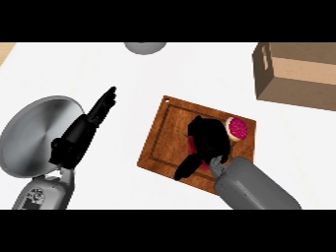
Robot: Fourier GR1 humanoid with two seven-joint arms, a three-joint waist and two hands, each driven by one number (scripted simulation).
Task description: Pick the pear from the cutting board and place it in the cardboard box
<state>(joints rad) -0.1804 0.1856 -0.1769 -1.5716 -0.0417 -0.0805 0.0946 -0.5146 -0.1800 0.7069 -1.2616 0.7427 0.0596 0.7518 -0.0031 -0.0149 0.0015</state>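
Grey and big at the bottom of the frame, my right forearm comes up to my right hand (208, 140), which sits over the cutting board (163, 147) in the middle. Its fingers (199, 127) are curled down over something on the board, and its thumb (186, 167) sticks out toward the lower left. I think the pear is under there, because I see a bit of red below the palm, but the hand hides it. So I cannot tell if the fingers are really closed around it yet.

Just beside the hand, to the upper right, lies a round thing with a pink top (237, 128). I cannot make out what it is.

I judge this is the grabbing step. Next I would need to close on the pear, lift it, and carry it to the cardboard box (309, 78) at the upper right. The box is cut off by the frame edge, so I cannot see inside it.

My left hand (83, 130) rests at the left with straight fingers, holding nothing, next to a silver pan (32, 133) on the white desk (112, 64). A grey round thing (145, 47) at the top is cut off too.
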